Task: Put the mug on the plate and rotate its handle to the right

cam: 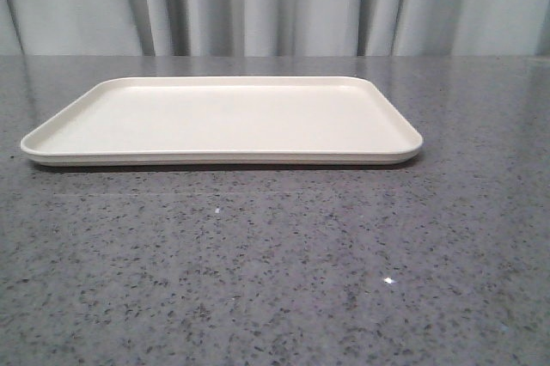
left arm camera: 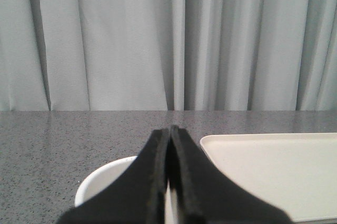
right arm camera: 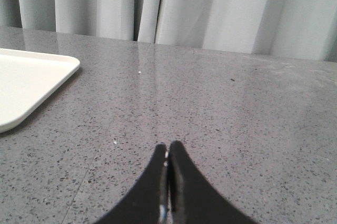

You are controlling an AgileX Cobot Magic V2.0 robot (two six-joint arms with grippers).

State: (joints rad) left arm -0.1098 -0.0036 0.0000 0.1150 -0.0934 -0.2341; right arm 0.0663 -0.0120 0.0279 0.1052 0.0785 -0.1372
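Plate (cam: 51, 144) bare on table (cam: 275, 280); left hand (left arm camera: 169, 132) clenched above mug (left arm camera: 100, 179); right hand (right arm camera: 168, 148) clenched.

No writing, label, brand or number can be read anywhere. The plate (cam: 60, 144) shows a plain cream face, and the little of the mug (left arm camera: 100, 179) in the left wrist view shows only bare white rim.

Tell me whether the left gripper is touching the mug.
Cannot tell. In the left wrist view the shut left gripper overlaps the white mug rim, hiding any contact or gap. The front view shows only the plate, neither gripper nor mug.
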